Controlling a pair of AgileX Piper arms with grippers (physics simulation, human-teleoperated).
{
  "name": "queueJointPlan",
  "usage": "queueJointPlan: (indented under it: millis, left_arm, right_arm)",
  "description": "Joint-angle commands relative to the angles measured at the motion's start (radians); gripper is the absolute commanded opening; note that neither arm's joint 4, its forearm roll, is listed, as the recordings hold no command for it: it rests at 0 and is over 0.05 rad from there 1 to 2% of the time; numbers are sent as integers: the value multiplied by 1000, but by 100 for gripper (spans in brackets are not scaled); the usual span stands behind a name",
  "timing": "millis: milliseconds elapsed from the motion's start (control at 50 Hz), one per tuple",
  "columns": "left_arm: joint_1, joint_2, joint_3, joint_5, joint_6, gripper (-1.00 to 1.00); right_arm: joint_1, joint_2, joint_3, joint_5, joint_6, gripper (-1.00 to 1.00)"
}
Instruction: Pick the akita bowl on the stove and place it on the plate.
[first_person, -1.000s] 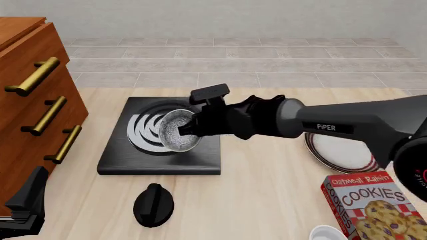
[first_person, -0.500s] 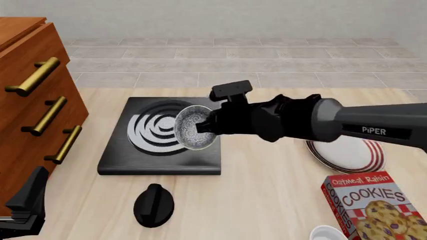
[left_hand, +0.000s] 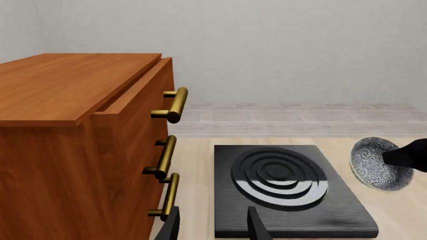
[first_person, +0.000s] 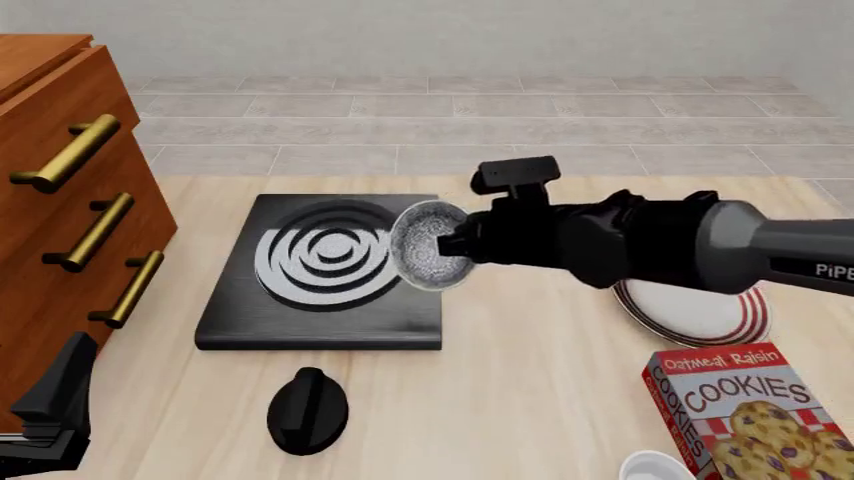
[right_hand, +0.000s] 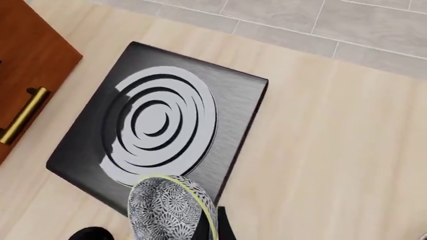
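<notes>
The akita bowl (first_person: 430, 246) hangs tilted on its side above the right edge of the black stove (first_person: 320, 275), its speckled inside facing left. My right gripper (first_person: 454, 250) is shut on the bowl's rim. The right wrist view shows the bowl (right_hand: 167, 207) close up with the stove (right_hand: 160, 120) below. From the left wrist view the bowl (left_hand: 377, 164) floats right of the stove (left_hand: 287, 187). The red-striped plate (first_person: 694, 310) lies on the table to the right, partly hidden by the right arm. My left gripper (left_hand: 213, 227) is open, low at the near left, holding nothing.
A wooden drawer cabinet (first_person: 67, 200) with brass handles stands at the left. A black round knob (first_person: 307, 408) lies in front of the stove. A cookies box (first_person: 754, 415) and a white cup's rim (first_person: 657, 467) sit at the near right.
The right gripper has carried the bowl rightward and upward, from over the burner rings to above the stove's right edge. The left arm has not moved.
</notes>
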Motion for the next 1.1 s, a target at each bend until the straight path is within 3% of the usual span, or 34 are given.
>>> queueJointPlan:
  millis: [20,1100]
  left_arm:
    - [0,0,0,0,0,100]
    - [0,0,0,0,0,100]
  right_arm:
    - [-58,-55,54,-18,5,-100]
    - [-292,-187,211,-44,-23,-100]
